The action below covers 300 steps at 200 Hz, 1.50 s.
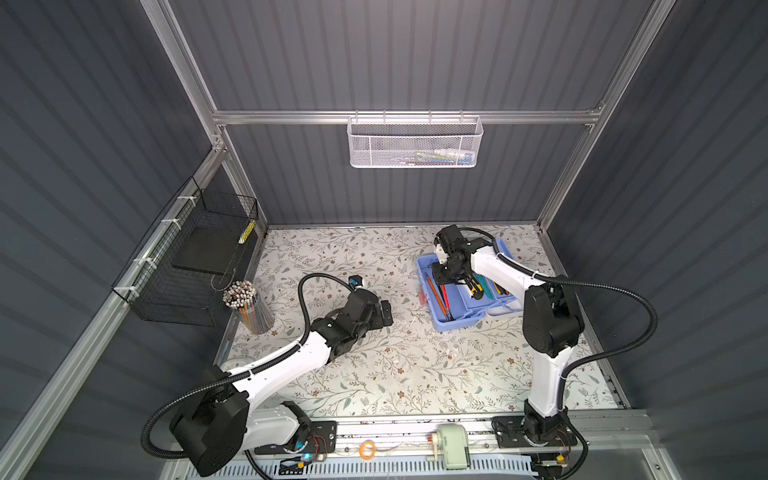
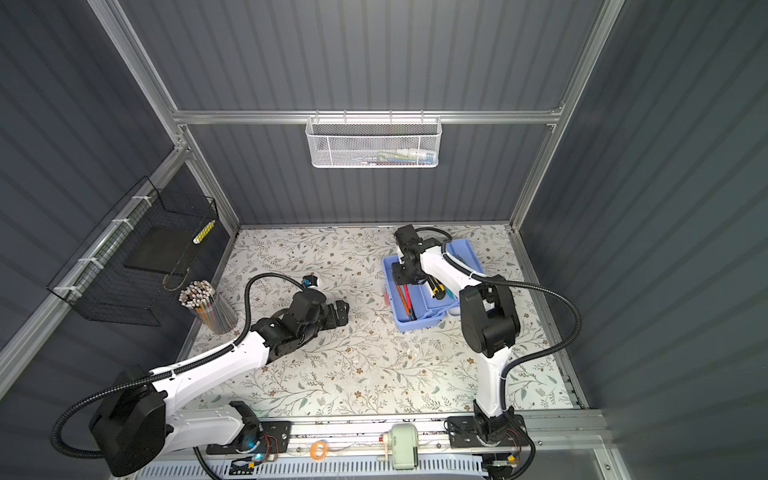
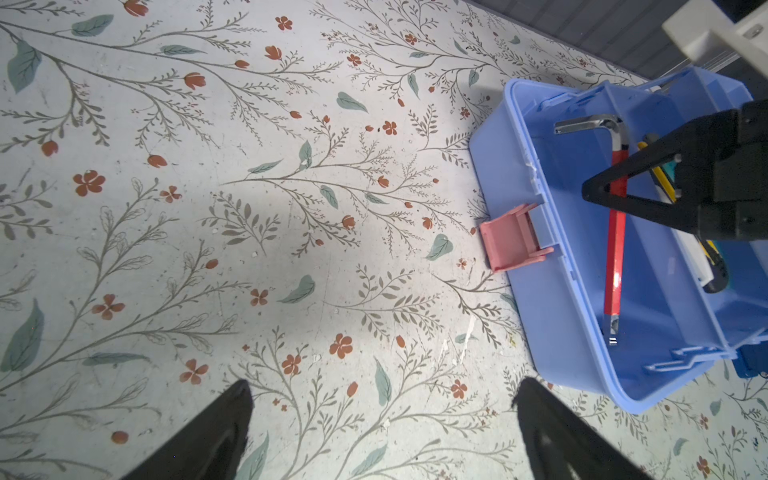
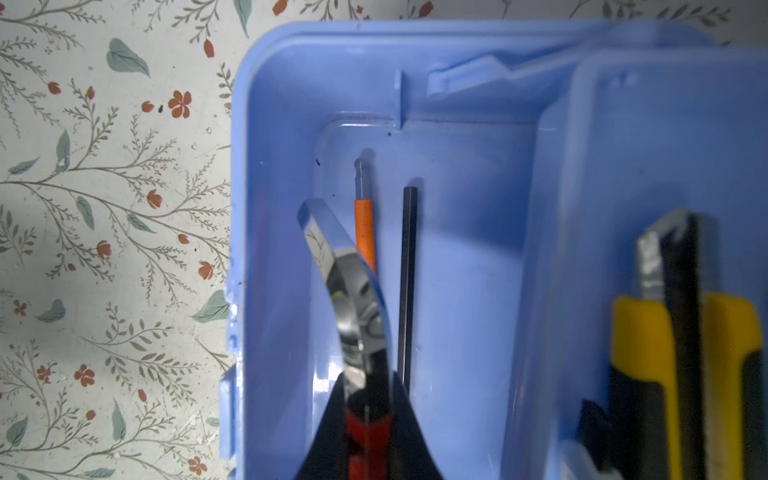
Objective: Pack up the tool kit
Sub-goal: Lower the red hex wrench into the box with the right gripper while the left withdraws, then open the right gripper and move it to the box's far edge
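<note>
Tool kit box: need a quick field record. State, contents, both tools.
box: light blue tool kit box, open, on the floral table
latch: pink latch, flipped open on the box's side wall
right tool: shut on red hex key, inside the box
loose in base: orange hex key, black hex key
tray: yellow-black utility knife
left tool: open, empty, over the table, apart from the box
</note>
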Tool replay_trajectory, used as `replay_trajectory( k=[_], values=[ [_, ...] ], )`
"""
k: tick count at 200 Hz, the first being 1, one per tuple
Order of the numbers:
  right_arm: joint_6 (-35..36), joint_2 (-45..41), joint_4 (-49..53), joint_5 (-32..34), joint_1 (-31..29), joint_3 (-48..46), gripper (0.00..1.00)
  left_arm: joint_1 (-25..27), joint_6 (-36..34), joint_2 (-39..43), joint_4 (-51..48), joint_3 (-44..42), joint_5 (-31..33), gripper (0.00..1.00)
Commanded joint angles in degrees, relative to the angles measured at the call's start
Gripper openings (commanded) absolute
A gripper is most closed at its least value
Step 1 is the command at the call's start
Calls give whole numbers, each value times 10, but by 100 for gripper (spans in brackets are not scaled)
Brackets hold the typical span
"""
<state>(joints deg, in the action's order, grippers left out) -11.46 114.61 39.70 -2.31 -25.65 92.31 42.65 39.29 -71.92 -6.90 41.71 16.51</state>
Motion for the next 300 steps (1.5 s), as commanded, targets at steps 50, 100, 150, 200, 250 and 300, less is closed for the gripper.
replay_trajectory(
  k=[50, 100, 150, 200, 250, 300],
  values=[
    [14, 13, 19, -5, -10, 7, 14, -4, -3, -17, -4, 3, -3, 100],
    [11, 10, 24, 3, -10, 14, 31, -4, -3, -20, -2, 4, -4, 100],
    [-7, -50, 18, -1, -9, -3, 50, -4, -8, -34, -10, 16, -6, 100],
    [16, -156, -16, 56, 5, -73, 70, -4, -16, -90, 4, 60, -67, 100],
    [43, -248, -50, 79, 116, -158, 99, -3, 2, -134, 65, 65, -144, 99],
    [48, -290, -104, 26, 251, -213, 99, -2, -6, -154, 69, 82, -171, 97]
  ],
)
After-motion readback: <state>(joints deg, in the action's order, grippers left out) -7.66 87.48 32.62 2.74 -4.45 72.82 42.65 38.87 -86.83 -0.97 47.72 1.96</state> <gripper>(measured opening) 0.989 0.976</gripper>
